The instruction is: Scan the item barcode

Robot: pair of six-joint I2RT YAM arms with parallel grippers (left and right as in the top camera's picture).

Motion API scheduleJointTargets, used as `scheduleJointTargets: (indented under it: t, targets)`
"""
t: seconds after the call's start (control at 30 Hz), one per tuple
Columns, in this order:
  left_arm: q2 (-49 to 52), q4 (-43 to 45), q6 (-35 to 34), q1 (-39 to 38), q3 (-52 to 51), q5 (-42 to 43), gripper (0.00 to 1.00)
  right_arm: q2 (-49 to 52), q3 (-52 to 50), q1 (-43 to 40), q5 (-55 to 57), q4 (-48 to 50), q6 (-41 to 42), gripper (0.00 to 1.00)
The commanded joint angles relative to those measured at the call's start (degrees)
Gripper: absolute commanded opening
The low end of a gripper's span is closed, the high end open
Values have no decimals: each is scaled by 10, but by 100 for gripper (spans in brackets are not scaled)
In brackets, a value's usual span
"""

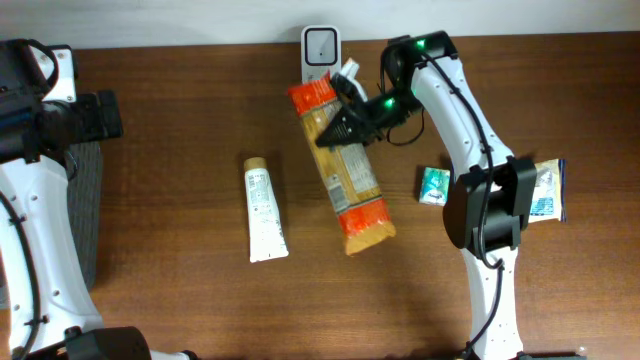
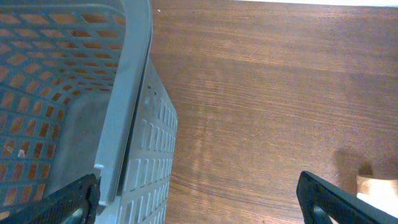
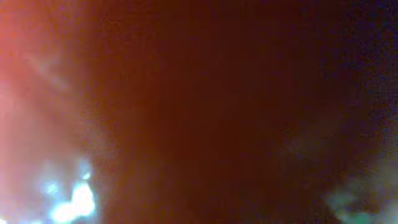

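Note:
A long orange and yellow packet (image 1: 352,185) lies slanted at the table's middle, a white label near its middle. Its top end reaches the foot of the white barcode scanner (image 1: 320,46) at the back edge. My right gripper (image 1: 338,128) is shut on the packet's upper part, coming in from the right. The right wrist view is only a red-brown blur, with the packet pressed close against the lens. My left gripper (image 2: 199,208) stands open far to the left over bare wood, beside a grey basket (image 2: 134,93); its fingertips (image 2: 326,199) hold nothing.
A white tube (image 1: 265,212) lies left of the packet. A small green box (image 1: 433,186) and a blue-white packet (image 1: 548,190) lie on the right, by the right arm's middle joint. The grey basket (image 1: 88,200) stands at the table's left edge.

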Motion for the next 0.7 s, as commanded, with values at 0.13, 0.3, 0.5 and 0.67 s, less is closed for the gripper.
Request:
scheduleJointTargets:
  t: [0.13,0.3,0.5,0.67]
  targets:
    - [0,1,-5,0,4,0,99,-73,25,-56,-168,-6,56,4]
    - [0,1,-5,0,4,0,99,-134,25,-94,-167,-6,56,4]
    - [0,1,-5,0,4,0,99,-145,25,-103,-149,7,35,4]
    - [0,1,-5,0,4,0,99,-145,62,-64,226,148,193,4]
